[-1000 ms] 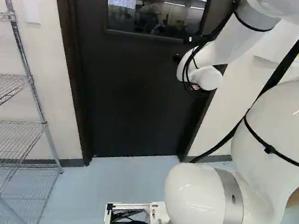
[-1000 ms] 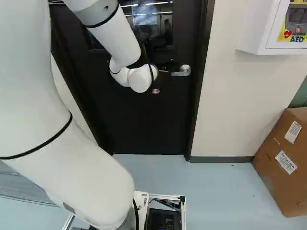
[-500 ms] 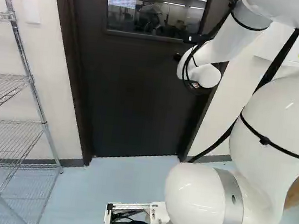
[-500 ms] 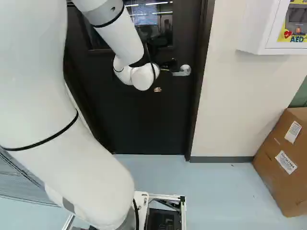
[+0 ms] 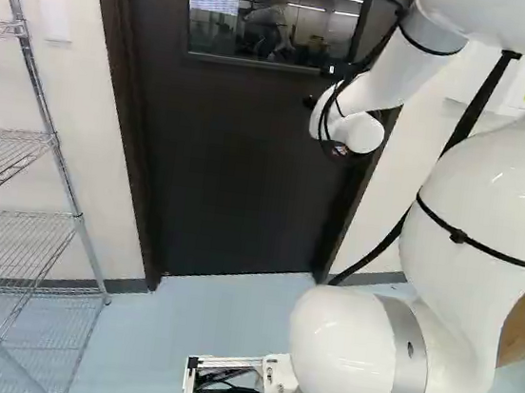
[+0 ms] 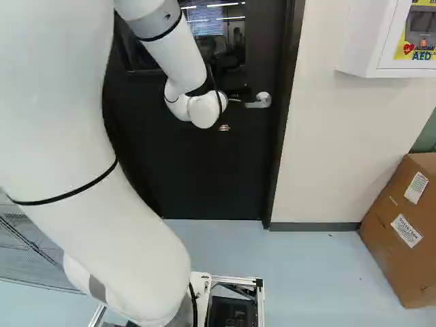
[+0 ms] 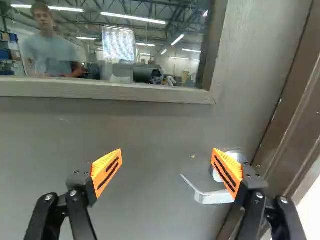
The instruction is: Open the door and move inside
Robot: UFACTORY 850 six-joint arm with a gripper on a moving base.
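Observation:
The black gripper (image 6: pixel 240 92) shows partly past the white wrist in the right base view, close to the silver lever handle (image 6: pixel 259 101). The dark door (image 5: pixel 236 174) stands closed in its frame. In the wrist view the gripper (image 7: pixel 167 152) is open, its orange pads wide apart with nothing held. The handle (image 7: pixel 214 197) lies ahead near one finger; its round mount (image 7: pixel 235 158) is partly hidden behind that finger's pad, while the lever's free end reaches into the span between the fingers. Whether finger and handle touch, I cannot tell.
A wire shelf (image 5: pixel 15 224) stands left of the door. Right of it, a white AED cabinet (image 6: pixel 371 41) hangs on the wall, above and left of a cardboard box (image 6: pixel 402 231) on the floor. The door has a window (image 7: pixel 105 45) above the handle.
The arm's large links have swung, leftward in the left base view and rightward in the right base view. Its wrist has shifted only slightly by the handle. Base and door have not moved.

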